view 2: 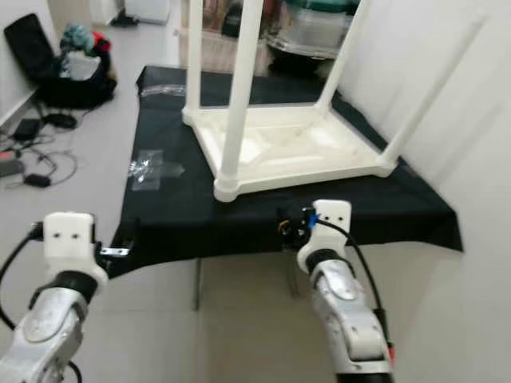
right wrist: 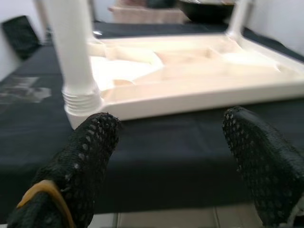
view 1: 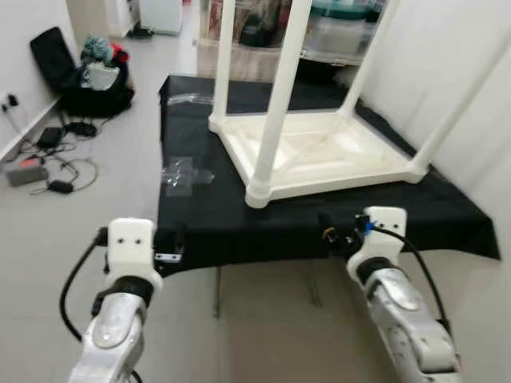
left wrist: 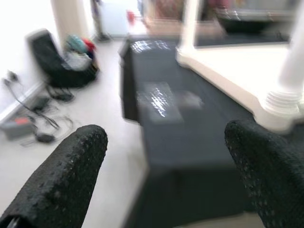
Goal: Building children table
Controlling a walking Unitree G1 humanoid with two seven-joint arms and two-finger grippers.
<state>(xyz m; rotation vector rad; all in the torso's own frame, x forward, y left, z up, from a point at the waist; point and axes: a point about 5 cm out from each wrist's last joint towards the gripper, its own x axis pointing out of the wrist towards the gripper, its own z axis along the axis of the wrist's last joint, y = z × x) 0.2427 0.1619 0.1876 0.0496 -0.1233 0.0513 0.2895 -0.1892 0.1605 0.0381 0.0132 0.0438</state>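
A cream plastic children's table point(view 1: 315, 155) lies upside down on a black-draped table point(view 1: 223, 219), its legs point(view 1: 275, 104) pointing up. All the legs I can see stand in their corner sockets. My left gripper point(left wrist: 161, 175) is open, held just off the near left edge of the black cloth. My right gripper point(right wrist: 171, 166) is open too, in front of the near edge, facing the upturned table's near rim, to the right of the nearest leg. Nothing is between either pair of fingers point(right wrist: 266, 166).
Strips of clear tape are stuck on the cloth at the left. On the floor to the left are cables and a power strip point(view 1: 44, 163) and a black bag with clothes point(view 1: 92, 76). A white wall point(view 1: 471, 88) runs close on the right.
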